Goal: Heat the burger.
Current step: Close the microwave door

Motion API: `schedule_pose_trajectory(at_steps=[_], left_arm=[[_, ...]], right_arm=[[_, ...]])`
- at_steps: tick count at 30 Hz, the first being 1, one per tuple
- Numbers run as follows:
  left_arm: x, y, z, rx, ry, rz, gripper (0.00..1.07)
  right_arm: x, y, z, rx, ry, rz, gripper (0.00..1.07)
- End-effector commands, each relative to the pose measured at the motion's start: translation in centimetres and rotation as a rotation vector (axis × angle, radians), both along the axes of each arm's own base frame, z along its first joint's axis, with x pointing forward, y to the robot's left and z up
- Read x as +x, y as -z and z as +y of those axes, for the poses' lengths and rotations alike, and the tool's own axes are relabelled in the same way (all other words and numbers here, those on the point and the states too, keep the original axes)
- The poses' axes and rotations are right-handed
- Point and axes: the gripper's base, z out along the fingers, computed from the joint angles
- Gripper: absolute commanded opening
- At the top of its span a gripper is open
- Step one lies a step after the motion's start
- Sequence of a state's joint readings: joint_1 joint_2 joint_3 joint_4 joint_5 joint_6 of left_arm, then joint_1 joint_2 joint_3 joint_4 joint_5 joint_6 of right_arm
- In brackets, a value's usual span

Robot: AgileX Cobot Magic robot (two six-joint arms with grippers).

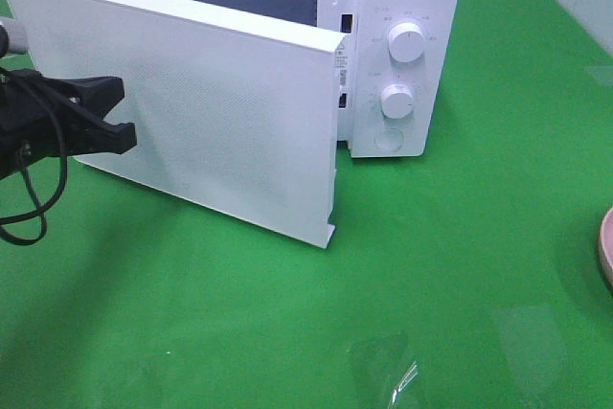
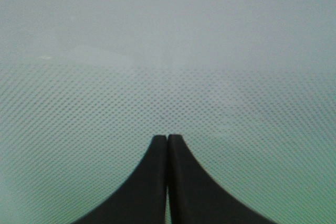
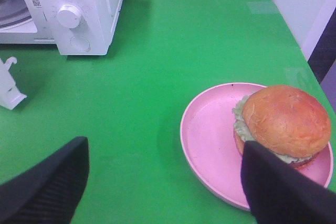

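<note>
The burger point(image 3: 282, 120), with a golden-brown bun and green lettuce, sits on the far-right part of a round pink plate point(image 3: 210, 140) on the green table. My right gripper point(image 3: 165, 182) hovers open above the table just short of the plate, and one black finger point(image 3: 283, 192) overlaps the plate's near edge. In the exterior high view only the plate's rim point(image 1: 605, 251) shows at the right edge, and the burger is out of view there. My left gripper point(image 1: 123, 112) is shut, its closed fingertips point(image 2: 160, 142) close against the outer face of the white microwave door point(image 1: 211, 112), which stands open.
The white microwave point(image 1: 402, 7) stands at the back with two knobs point(image 1: 407, 43) and a round button on its panel. Its door swings out toward the front left. The door's latch hooks point(image 3: 9, 85) show in the right wrist view. A black cable point(image 1: 29, 208) hangs from the left arm.
</note>
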State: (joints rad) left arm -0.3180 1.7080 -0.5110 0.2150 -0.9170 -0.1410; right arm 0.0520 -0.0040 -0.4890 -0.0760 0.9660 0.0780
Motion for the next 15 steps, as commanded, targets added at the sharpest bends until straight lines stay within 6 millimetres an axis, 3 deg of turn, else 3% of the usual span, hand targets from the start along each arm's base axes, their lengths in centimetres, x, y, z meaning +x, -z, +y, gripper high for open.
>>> schedule_pose_trajectory(at_steps=[1, 15], left_arm=[[0.6, -0.2, -1.0, -0.006, 0.006, -0.003, 0.00], [3.9, -0.9, -7.1, -0.013, 0.041, 0.014, 0.00]], right_arm=[[-0.4, -0.1, 0.0, 0.007, 0.004, -0.034, 0.75], [-0.4, -0.1, 0.0, 0.006, 0.004, -0.034, 0.75]])
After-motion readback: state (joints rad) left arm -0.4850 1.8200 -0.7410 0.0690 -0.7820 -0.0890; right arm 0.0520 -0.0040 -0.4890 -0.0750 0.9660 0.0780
